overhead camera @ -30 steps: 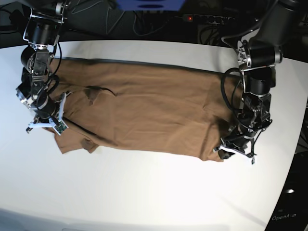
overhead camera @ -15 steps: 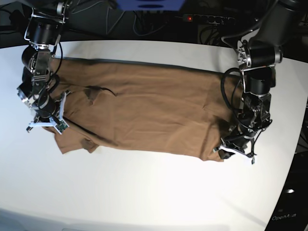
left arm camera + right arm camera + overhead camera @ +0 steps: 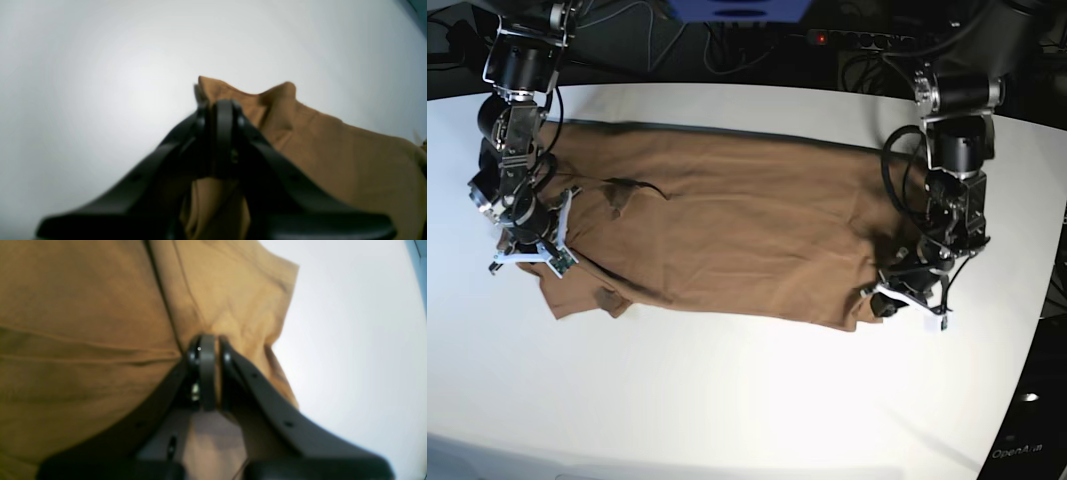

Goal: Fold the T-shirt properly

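The tan T-shirt (image 3: 727,230) lies spread across the white table (image 3: 727,400), lengthwise from left to right, with wrinkles near its left end. At the right end, my left gripper (image 3: 905,302) is shut on the shirt's near corner. The left wrist view shows the black fingers (image 3: 218,105) pressed together with a raised fold of cloth (image 3: 333,150) pinched between them. At the left end, my right gripper (image 3: 527,262) is shut and empty above the shirt. In the right wrist view its fingers (image 3: 208,341) hover over the fabric (image 3: 83,323) just inside the hem.
A black power strip (image 3: 857,38) and loose cables lie in the dark strip behind the table's far edge. A blue object (image 3: 737,8) sits at top centre. The table's rounded edge curves down at the right (image 3: 1037,330).
My left gripper has shifted left and slightly up, dragging the shirt's right near corner inward and bunching it. The right gripper has barely moved, still above the cloth.
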`<state>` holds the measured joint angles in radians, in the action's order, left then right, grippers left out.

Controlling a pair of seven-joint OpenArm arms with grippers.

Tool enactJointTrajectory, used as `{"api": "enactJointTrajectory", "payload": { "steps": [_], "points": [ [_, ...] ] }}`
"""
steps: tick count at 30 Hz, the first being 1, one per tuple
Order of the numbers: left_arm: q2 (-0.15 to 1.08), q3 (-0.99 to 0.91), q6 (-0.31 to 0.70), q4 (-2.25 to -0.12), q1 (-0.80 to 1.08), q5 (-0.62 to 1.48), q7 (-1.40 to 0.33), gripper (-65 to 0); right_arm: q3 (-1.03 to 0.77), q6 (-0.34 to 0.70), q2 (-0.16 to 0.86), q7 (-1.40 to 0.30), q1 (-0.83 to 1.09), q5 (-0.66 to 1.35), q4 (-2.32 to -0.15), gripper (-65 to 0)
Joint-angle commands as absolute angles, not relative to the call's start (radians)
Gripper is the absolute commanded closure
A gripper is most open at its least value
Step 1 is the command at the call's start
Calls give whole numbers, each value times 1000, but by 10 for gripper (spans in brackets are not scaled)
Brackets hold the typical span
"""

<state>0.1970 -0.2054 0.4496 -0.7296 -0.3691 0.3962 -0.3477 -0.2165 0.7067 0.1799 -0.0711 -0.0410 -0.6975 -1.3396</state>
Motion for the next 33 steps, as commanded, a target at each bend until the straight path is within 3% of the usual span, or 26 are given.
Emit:
{"api": "enactJointTrajectory", "payload": {
  "steps": [1,22,33],
  "points": [
    [209,-205,450,-765,-387,403,-363,-36,-223,698,193,-56,-59,-688,-1359,-13],
    [202,-209,450,-1145,-183,414,-464,-36,-245,698,191,-53,-31,-687,-1438,-10],
    [202,-209,450,-1156,-159,414,-464,-36,-283,698,170,-110,-162,-684,-1395,-25]
  ]
}}
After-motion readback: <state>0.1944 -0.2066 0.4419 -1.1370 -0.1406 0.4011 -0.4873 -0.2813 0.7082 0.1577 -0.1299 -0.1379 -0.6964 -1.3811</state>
